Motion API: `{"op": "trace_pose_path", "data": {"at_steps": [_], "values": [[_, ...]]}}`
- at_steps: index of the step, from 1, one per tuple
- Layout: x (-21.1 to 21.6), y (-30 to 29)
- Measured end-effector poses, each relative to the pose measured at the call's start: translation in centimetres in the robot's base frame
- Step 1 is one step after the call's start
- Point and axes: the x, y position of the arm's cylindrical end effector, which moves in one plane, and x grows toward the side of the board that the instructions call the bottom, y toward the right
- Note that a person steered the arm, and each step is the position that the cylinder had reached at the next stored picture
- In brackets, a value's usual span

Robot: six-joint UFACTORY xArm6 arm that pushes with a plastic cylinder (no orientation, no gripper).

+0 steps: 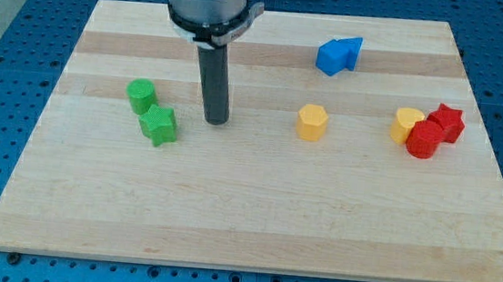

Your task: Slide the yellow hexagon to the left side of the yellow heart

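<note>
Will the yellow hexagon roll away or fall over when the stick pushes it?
Probably neither. The yellow hexagon sits on a flat face and looks squat, so it should slide, not tip or roll. The wooden board looks smooth, so it likely glides easily. An off-centre push from my tip, now off to its left in the view, may spin it.

No text, label, brand, number or sign can be read anywhere in the view. The pale wooden board shows only grain. The small coloured plastic blocks resting on that board seem unmarked, though they are too small to be sure.
</note>
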Motion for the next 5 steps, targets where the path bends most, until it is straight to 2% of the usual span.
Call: {"op": "trace_pose_path", "data": {"at_steps": [2,3,5], "values": [[0.4,7.9],[0.4,8.2],[0.4,15.2]]}}
